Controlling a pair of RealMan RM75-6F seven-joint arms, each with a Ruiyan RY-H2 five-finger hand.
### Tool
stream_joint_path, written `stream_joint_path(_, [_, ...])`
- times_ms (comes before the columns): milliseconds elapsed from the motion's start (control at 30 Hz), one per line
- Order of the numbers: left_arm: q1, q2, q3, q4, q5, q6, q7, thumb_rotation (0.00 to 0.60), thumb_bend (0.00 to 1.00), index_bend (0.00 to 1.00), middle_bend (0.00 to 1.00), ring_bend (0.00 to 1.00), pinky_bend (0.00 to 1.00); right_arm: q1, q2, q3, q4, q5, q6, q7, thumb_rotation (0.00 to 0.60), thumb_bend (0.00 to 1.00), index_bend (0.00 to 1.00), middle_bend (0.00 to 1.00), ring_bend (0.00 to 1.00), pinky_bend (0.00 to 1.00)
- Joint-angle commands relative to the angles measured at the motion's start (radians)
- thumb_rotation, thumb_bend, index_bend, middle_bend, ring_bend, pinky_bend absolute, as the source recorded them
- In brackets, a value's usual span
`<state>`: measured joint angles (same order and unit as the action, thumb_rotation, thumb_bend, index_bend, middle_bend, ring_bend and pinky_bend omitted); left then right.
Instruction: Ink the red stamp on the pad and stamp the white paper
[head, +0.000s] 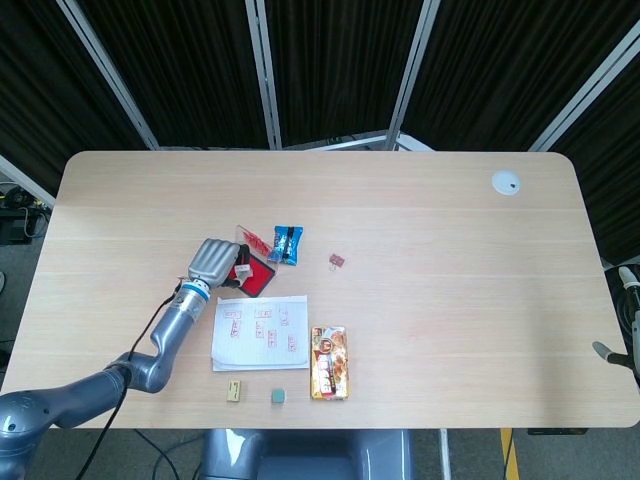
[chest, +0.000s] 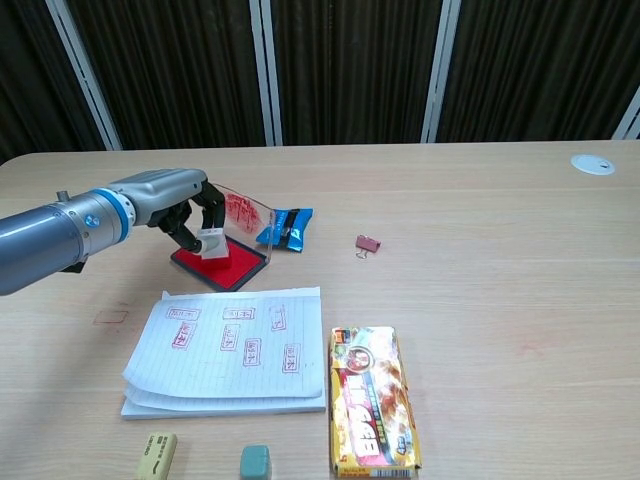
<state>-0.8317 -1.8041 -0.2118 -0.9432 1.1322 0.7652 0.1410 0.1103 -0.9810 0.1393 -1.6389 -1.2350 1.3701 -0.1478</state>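
Note:
My left hand (chest: 180, 205) (head: 213, 262) grips a small whitish stamp (chest: 212, 241) (head: 241, 272) and holds it low over the red ink pad (chest: 225, 265) (head: 258, 279), whose clear lid (chest: 243, 212) stands open behind it. Whether the stamp touches the pad I cannot tell. The white paper pad (chest: 232, 348) (head: 260, 331) lies just in front of the ink pad and bears several red stamp marks. Only a bit of my right arm (head: 622, 330) shows at the right edge of the head view; its hand is partly in sight.
A blue snack packet (chest: 285, 227) lies right of the ink pad, a small pink clip (chest: 367, 243) further right. A yellow-red snack box (chest: 372, 398) sits right of the paper. A tan eraser (chest: 156, 455) and a green eraser (chest: 255, 462) lie at the front edge. A white disc (chest: 592, 164) sits far right.

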Motion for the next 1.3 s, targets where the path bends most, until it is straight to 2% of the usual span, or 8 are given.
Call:
stream_joint_path(33, [-0.001, -0.008, 0.004, 0.010, 0.003, -0.003, -0.006, 0.600, 0.40, 0.57, 0.53, 0.80, 0.84, 0.001, -0.001, 0.000, 0.002, 0.001, -0.001, 0.000, 0.600, 0.00, 0.00, 0.00, 0.00, 0.00])
stream_joint_path(933, [0.010, -0.021, 0.008, 0.034, 0.009, -0.004, -0.020, 0.600, 0.41, 0.57, 0.53, 0.80, 0.84, 0.000, 0.001, 0.001, 0.006, 0.002, -0.004, 0.009, 0.600, 0.00, 0.00, 0.00, 0.00, 0.00])
stream_joint_path(1100, [0.013, -0.004, 0.001, 0.007, 0.017, 0.012, -0.029, 0.600, 0.41, 0.57, 0.53, 0.80, 0.84, -0.001, 0.001, 0.000, 0.006, 0.004, -0.004, 0.009, 0.600, 0.00, 0.00, 0.00, 0.00, 0.00])
stream_joint_path(1300, [0.021, 0.067, -0.012, -0.107, 0.041, 0.049, -0.045, 0.600, 0.41, 0.58, 0.53, 0.80, 0.84, -0.001, 0.000, -0.001, 0.004, 0.000, -0.002, 0.007, 0.600, 0.00, 0.00, 0.00, 0.00, 0.00])
